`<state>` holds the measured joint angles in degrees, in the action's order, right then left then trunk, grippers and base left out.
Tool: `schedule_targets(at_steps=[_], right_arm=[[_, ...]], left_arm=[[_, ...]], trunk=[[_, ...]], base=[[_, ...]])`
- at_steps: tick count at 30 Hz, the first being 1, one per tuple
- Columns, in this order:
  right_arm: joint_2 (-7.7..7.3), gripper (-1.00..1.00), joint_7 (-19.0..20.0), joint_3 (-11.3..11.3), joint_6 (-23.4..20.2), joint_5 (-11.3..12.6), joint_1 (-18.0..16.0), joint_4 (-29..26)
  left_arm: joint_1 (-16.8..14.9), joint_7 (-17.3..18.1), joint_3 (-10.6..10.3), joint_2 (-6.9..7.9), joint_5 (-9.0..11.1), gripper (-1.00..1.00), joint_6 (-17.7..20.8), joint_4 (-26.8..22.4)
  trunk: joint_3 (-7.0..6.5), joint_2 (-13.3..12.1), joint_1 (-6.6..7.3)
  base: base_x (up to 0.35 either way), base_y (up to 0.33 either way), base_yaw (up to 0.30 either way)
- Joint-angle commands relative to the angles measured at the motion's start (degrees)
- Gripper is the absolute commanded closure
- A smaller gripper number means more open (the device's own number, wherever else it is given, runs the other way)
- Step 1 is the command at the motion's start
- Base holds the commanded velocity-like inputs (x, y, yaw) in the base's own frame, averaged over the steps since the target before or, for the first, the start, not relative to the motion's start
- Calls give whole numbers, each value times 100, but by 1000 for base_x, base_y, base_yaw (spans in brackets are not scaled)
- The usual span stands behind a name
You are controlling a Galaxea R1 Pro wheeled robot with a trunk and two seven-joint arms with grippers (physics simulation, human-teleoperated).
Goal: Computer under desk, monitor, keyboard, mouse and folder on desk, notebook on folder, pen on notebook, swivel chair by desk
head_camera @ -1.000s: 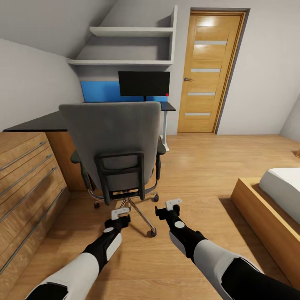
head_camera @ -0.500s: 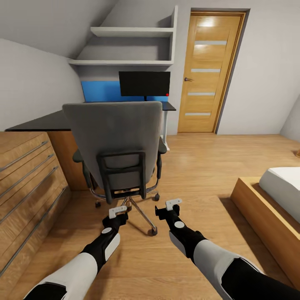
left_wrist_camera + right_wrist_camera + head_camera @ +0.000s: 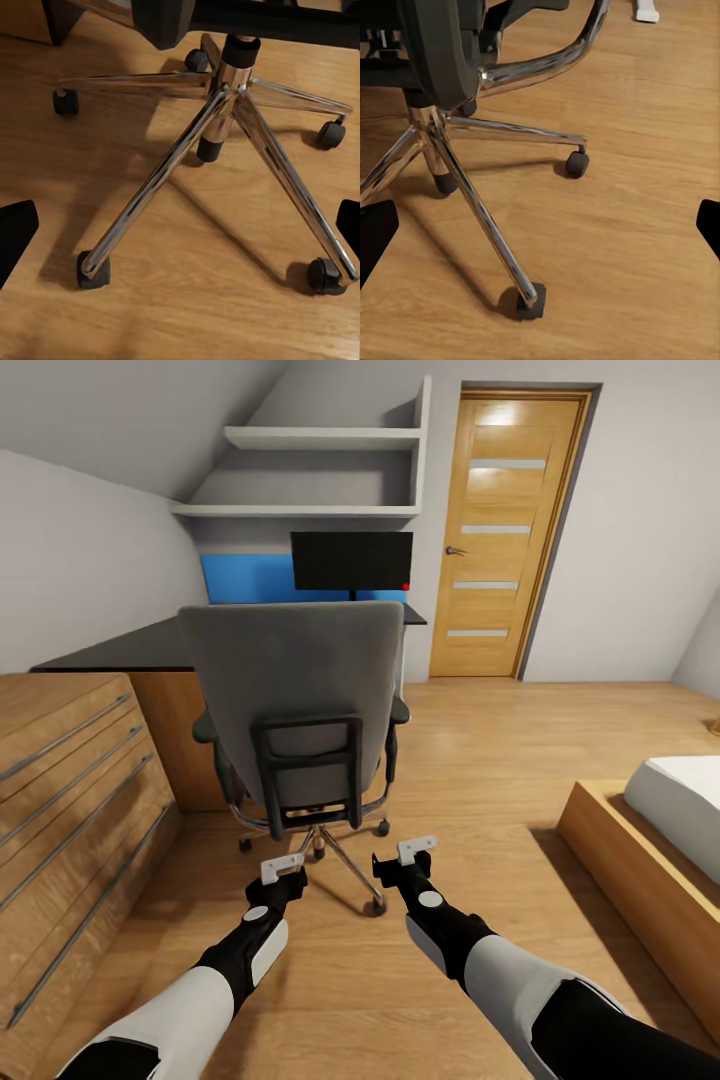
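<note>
While the head view shows the monitor (image 3: 352,561), wrist views show chair castors (image 3: 93,271).

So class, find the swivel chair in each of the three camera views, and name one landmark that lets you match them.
Head view: the swivel chair stands at centre, its back to the camera, before the desk.
Left wrist view: its chrome five-star base spreads across the wooden floor.
Right wrist view: base legs and seat underside, at.
Shared landmark: the chrome base on castors.
</note>
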<state>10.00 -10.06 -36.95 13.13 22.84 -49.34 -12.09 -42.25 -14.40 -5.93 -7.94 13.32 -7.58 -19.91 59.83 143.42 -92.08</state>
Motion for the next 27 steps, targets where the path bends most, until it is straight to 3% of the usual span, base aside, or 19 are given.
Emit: schedule_targets(at_steps=[1, 17, 27], right_arm=[[0, -100, -31, -49, 20, 44, -5, 5], [0, -100, -39, -49, 23, 40, -5, 5], [0, -100, -43, -53, 22, 37, -5, 5]], left_arm=[[-4, -36, -49, 3, 56, -100, -24, 4], [-3, -36, -55, -2, 56, -100, -31, 4], [-5, -36, -58, -5, 56, -100, -33, 4]], trunk=[[5, 2, 1], [5, 2, 1], [5, 2, 1]], base=[[-12, 12, 52], [-3, 3, 167], [0, 0, 46]])
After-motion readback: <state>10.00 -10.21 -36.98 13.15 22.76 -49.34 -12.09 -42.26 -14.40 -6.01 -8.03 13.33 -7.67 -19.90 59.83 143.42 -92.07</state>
